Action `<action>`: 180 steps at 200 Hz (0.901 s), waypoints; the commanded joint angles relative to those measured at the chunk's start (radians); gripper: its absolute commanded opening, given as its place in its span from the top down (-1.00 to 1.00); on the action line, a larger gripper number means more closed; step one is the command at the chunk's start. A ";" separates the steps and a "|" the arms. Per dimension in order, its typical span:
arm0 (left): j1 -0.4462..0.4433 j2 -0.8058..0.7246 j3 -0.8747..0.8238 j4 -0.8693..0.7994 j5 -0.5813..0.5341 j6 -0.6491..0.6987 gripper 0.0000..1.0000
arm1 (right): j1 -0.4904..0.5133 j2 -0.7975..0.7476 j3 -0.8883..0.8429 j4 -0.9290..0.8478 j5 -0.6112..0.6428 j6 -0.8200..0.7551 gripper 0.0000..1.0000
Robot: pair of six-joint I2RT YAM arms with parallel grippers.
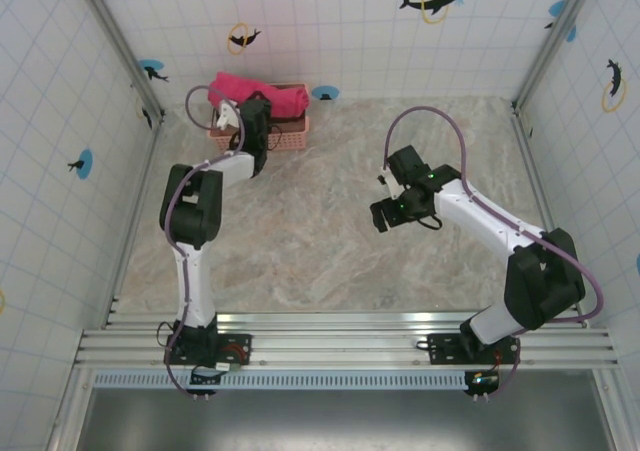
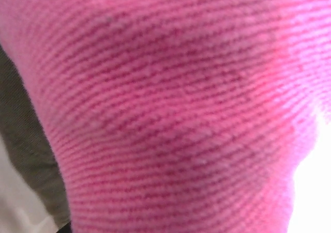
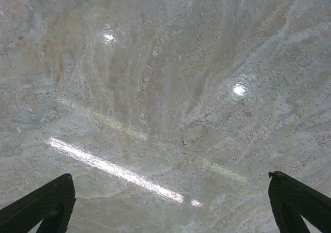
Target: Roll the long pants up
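The left pincer (image 1: 240, 114) is down on the long pants (image 1: 265, 92), heaped crosswise in the basket (image 1: 291, 137) beneath it; its grip I cannot tell. The right pincer (image 1: 384, 217), spread wide, hangs farther off.

My left arm stretches far forward, left gripper (image 1: 245, 121) nearly level, its grip unclear; right arm bends inward, right gripper (image 3: 168, 207) spread wide.

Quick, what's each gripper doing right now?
Left gripper: cannot tell; it's right up against the pants.
Right gripper: open, holding nothing.
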 commanded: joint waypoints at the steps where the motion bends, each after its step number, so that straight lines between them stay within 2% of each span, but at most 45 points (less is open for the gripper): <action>1: -0.008 -0.007 0.014 0.145 -0.013 -0.126 1.00 | -0.009 0.003 0.021 -0.043 0.031 -0.010 -0.98; 46: -0.007 -0.066 -0.189 -0.005 -0.009 -0.203 1.00 | -0.009 0.039 0.073 -0.072 0.023 -0.029 -0.98; 94: -0.008 0.008 -0.287 0.083 0.031 -0.264 1.00 | -0.008 0.047 0.096 -0.124 0.018 -0.067 -0.99; 107: -0.003 0.008 -0.298 0.069 0.068 -0.265 1.00 | -0.012 0.043 0.096 -0.134 0.020 -0.076 -0.98; 124: 0.019 -0.003 -0.301 0.022 0.186 -0.229 1.00 | -0.019 0.038 0.095 -0.140 0.020 -0.080 -0.98; 150: 0.062 -0.053 -0.312 -0.173 0.374 -0.143 1.00 | -0.022 0.032 0.084 -0.127 0.010 -0.076 -0.98; 180: 0.082 -0.147 -0.331 -0.481 0.421 -0.037 1.00 | -0.023 0.033 0.073 -0.108 -0.005 -0.070 -0.98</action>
